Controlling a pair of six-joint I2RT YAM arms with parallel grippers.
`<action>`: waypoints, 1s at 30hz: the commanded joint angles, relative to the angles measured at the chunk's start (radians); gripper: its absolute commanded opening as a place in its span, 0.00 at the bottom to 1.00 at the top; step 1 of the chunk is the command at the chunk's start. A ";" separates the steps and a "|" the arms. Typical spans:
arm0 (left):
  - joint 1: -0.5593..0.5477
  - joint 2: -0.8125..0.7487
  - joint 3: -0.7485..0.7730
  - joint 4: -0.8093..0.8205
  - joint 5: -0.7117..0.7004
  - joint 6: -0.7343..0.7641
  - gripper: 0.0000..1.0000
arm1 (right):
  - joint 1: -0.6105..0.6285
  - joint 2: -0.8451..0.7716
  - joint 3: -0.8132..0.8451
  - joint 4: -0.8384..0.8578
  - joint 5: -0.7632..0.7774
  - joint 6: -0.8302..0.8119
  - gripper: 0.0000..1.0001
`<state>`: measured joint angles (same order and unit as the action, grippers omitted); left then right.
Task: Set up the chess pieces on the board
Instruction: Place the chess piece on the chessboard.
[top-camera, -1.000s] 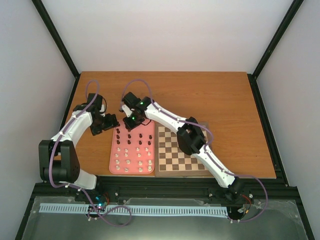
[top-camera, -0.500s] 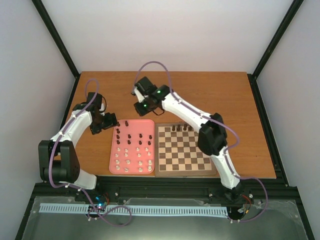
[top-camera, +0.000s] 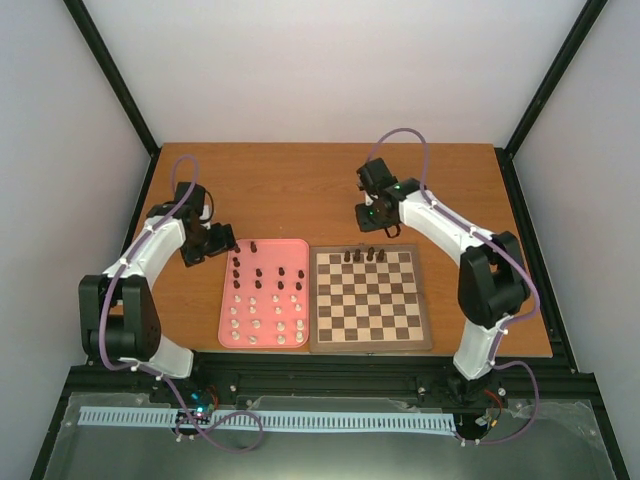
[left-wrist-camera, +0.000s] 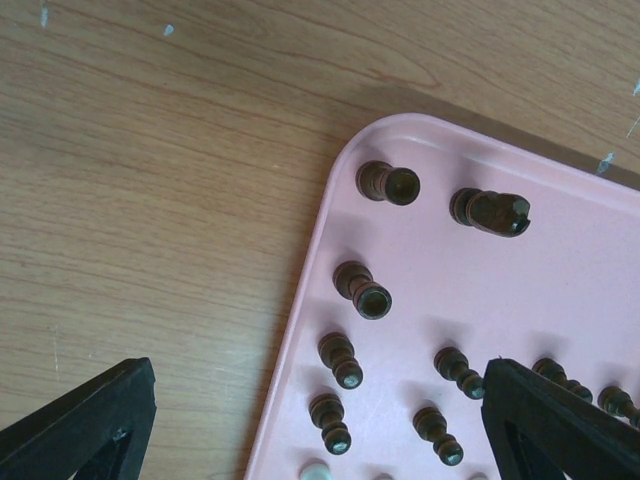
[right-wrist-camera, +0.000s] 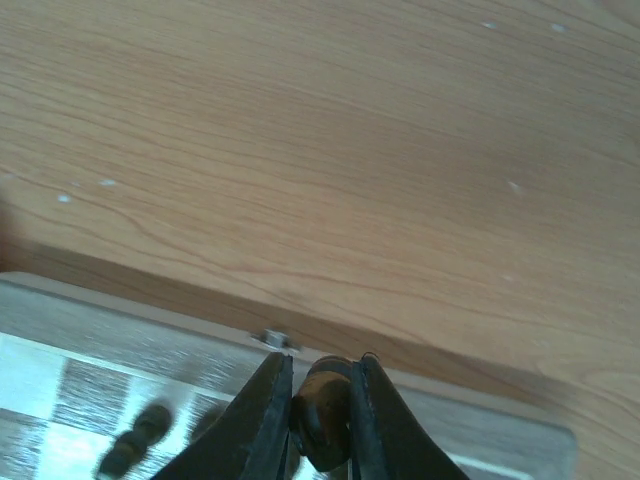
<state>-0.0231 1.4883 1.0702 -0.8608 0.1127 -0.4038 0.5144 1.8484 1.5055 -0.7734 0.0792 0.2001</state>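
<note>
Piece in transit: dark peg (right-wrist-camera: 322, 412) clamped in the right gripper (top-camera: 374, 218), now over the far border of the board (top-camera: 368, 346), near the dark pieces (top-camera: 362, 255) standing on the far row. A second ago that arm was over the pink tray (top-camera: 222, 318); it has swung across, so I judge another placement is next. Most remaining pieces (top-camera: 265, 300) wait in the tray. Left gripper (top-camera: 208, 243) unmoved at the tray's far-left corner, jaws wide apart, empty.
</note>
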 joint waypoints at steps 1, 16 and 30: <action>0.005 0.014 0.041 0.002 0.021 0.009 1.00 | -0.029 -0.093 -0.092 0.052 0.074 0.026 0.03; 0.006 0.032 0.042 0.007 0.032 0.009 1.00 | -0.103 -0.234 -0.349 0.105 0.036 0.080 0.03; 0.005 0.027 0.029 0.011 0.034 0.012 1.00 | -0.119 -0.210 -0.396 0.126 -0.050 0.082 0.03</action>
<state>-0.0231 1.5112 1.0733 -0.8600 0.1356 -0.4034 0.4007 1.6444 1.1339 -0.6727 0.0414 0.2642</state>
